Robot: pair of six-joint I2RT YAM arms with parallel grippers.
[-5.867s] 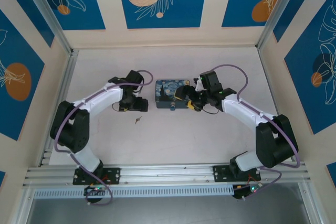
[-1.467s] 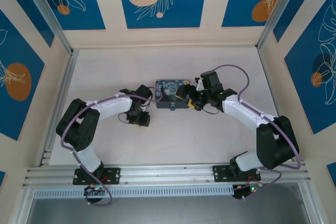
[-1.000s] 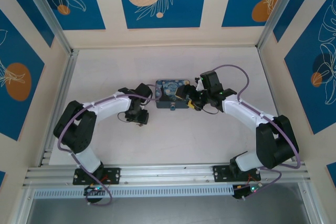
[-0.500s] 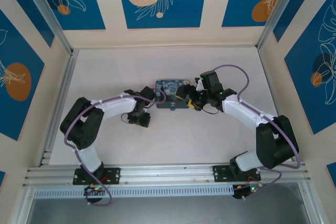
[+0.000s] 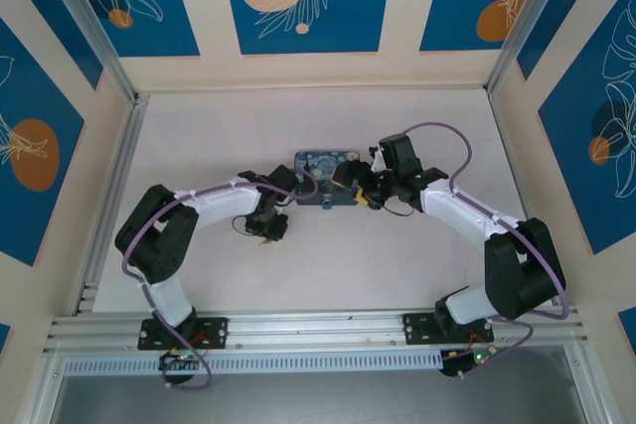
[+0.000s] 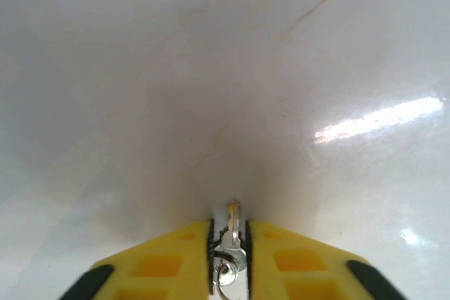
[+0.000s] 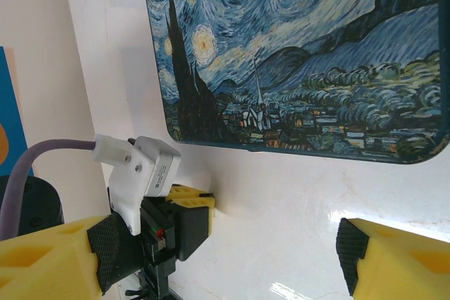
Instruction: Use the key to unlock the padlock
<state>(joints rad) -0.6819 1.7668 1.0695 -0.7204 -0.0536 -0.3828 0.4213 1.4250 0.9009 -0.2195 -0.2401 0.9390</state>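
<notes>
In the left wrist view my left gripper [image 6: 230, 226] is shut on the key [image 6: 231, 245], a small silver key on a ring. It lies flat between the yellow pads, on the white table. From above, the left gripper [image 5: 270, 230] sits low on the table, just front-left of the starry-night box [image 5: 325, 178]. The padlock [image 5: 327, 205] is a tiny bluish speck at the middle of the box's front edge. My right gripper [image 5: 353, 189] hovers open at the box's right end, its fingers [image 7: 394, 261] wide apart with nothing between them.
The painted box [image 7: 295, 54] lies flat across the top of the right wrist view, with the left gripper's yellow pads [image 7: 191, 199] below its corner. Bare white table [image 5: 328, 265] lies in front of both arms. Walls and aluminium rails [image 5: 114, 171] close in the sides.
The left gripper has closed on the key and shifted slightly right and nearer along the table. The right arm and the box have not moved.
</notes>
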